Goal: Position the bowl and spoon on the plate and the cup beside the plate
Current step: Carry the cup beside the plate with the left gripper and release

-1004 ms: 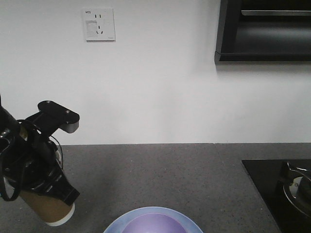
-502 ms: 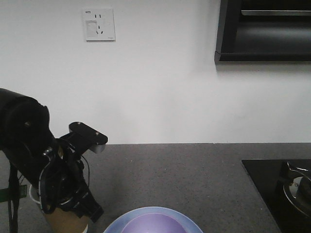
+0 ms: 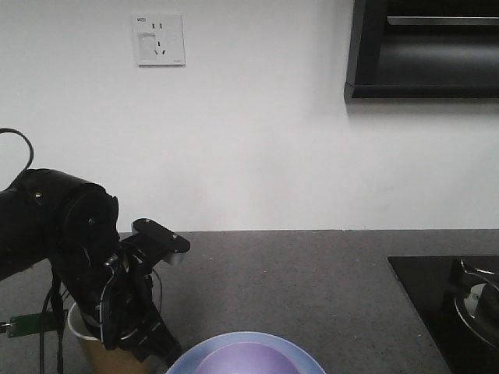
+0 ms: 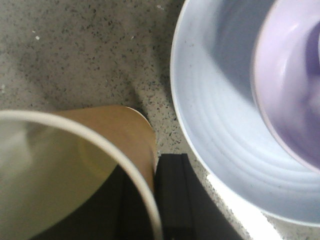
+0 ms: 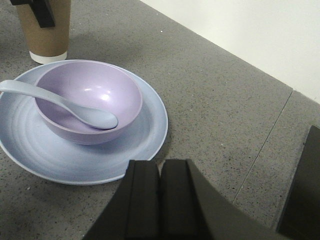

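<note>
The tan paper cup (image 5: 45,30) stands upright on the grey counter just left of the light-blue plate (image 5: 145,135), a narrow gap between them. My left gripper (image 4: 150,175) is shut on the cup (image 4: 125,130), pinching its wall with one finger inside and one finger (image 4: 172,195) outside. The lavender bowl (image 5: 100,90) sits in the plate's middle. The pale-blue spoon (image 5: 75,107) lies in the bowl, scoop down and handle over the left rim. My right gripper (image 5: 160,175) is shut and empty, well above the counter beside the plate's near-right edge.
In the front view the left arm (image 3: 70,234) looms over the cup (image 3: 82,343), beside the plate (image 3: 187,358). A black cooktop (image 3: 425,312) with a gas burner (image 3: 479,304) fills the counter's right end. The white wall runs along the back, with a dark cabinet (image 3: 425,54) overhead.
The left arm has carried the cup to the right and down, from hanging tilted at the far left to upright beside the plate. Plate and bowl have not moved.
</note>
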